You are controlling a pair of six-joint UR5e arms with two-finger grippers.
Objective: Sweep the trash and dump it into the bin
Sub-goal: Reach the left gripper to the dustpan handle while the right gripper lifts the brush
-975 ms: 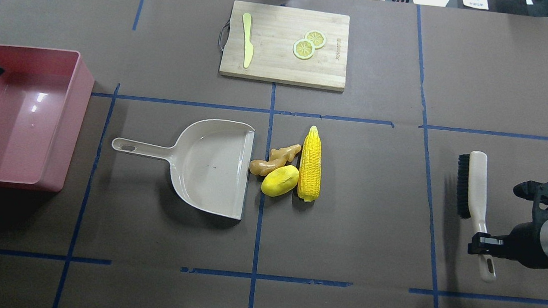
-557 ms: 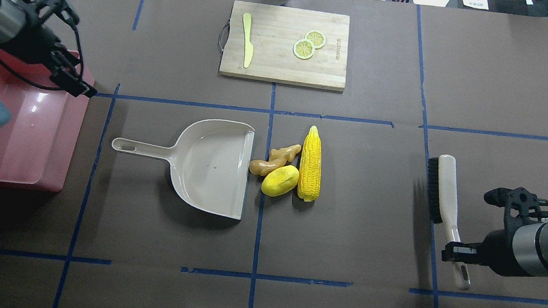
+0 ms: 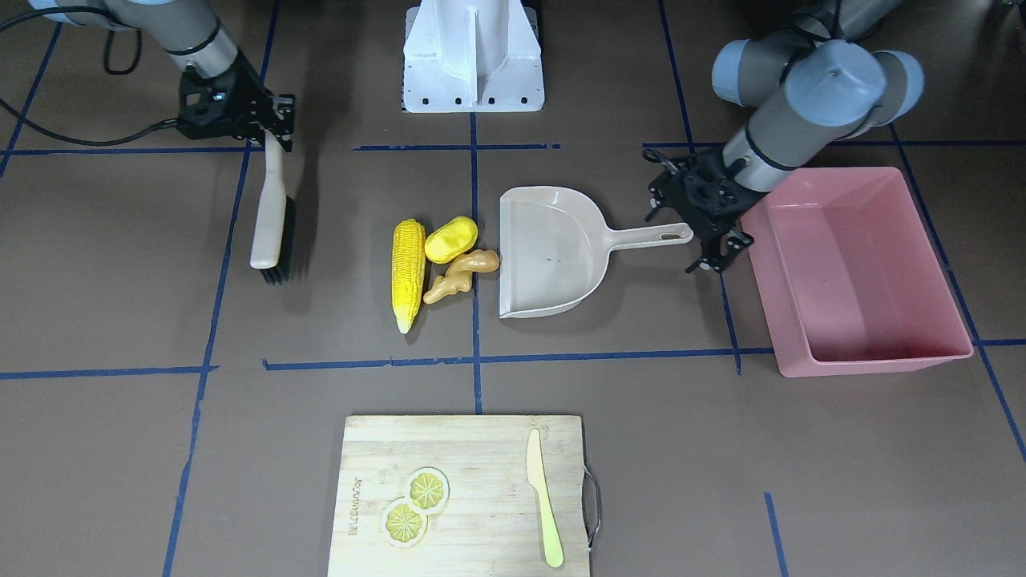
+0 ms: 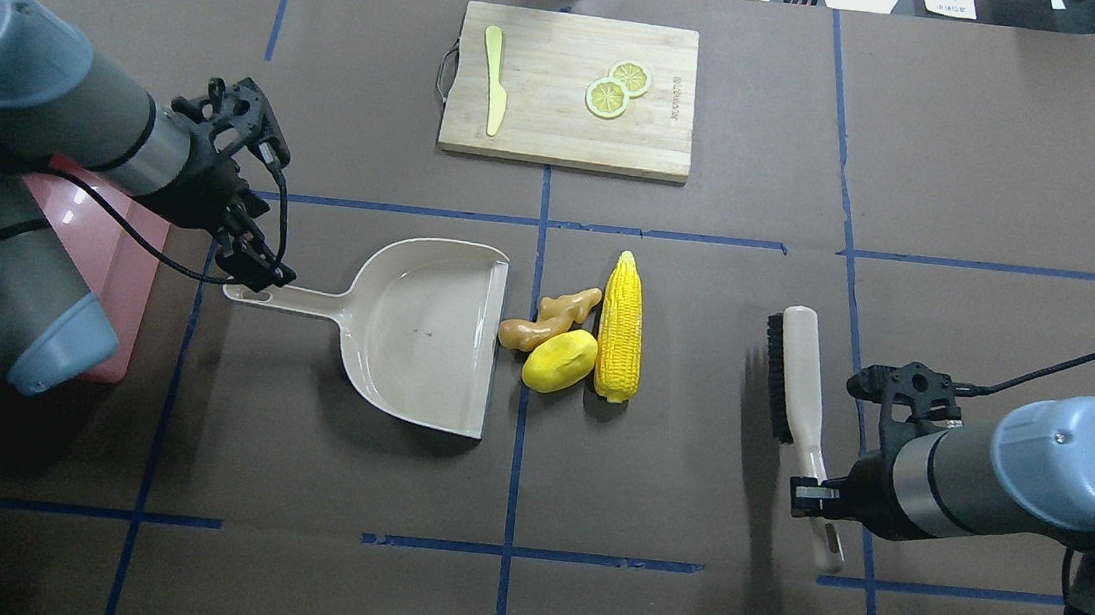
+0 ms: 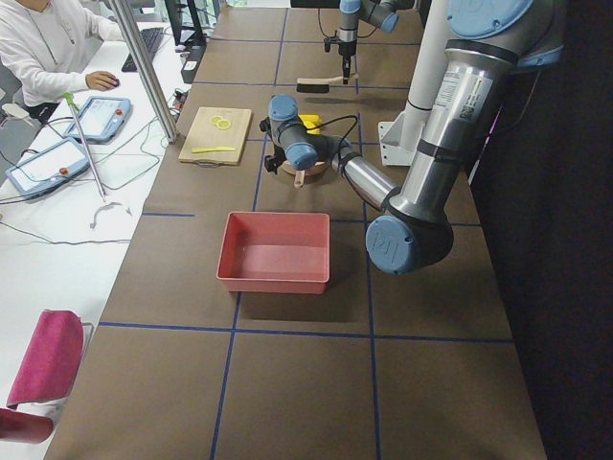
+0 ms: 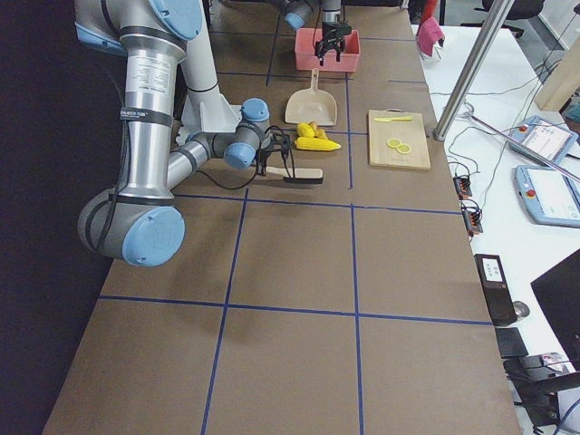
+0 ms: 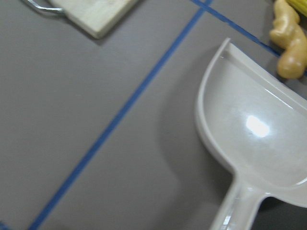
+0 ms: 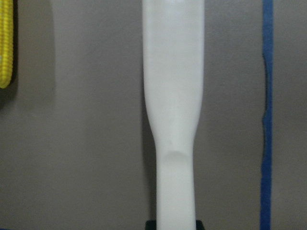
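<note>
The trash lies in a cluster just right of the dustpan mouth: a corn cob (image 4: 622, 327), a potato-like lump (image 4: 559, 360) and a ginger root (image 4: 551, 318). The beige dustpan (image 4: 425, 331) lies flat with its handle pointing left. My left gripper (image 4: 260, 272) hovers open over the end of that handle, holding nothing. The pink bin (image 3: 858, 272) stands beyond the handle; in the overhead view it (image 4: 129, 247) is mostly hidden by my left arm. My right gripper (image 4: 816, 494) is shut on the handle of the brush (image 4: 795, 372), which is right of the corn and apart from it.
A wooden cutting board (image 4: 571, 89) at the far side carries a pale knife (image 4: 495, 81) and two lemon slices (image 4: 617, 88). The robot base (image 3: 473, 56) stands at the near edge. An operator sits beyond the table's far side in the exterior left view.
My left arm has swung in from over the bin to the dustpan's handle end. My right arm has carried the brush leftward, closer to the corn. Trash and dustpan have not moved.
</note>
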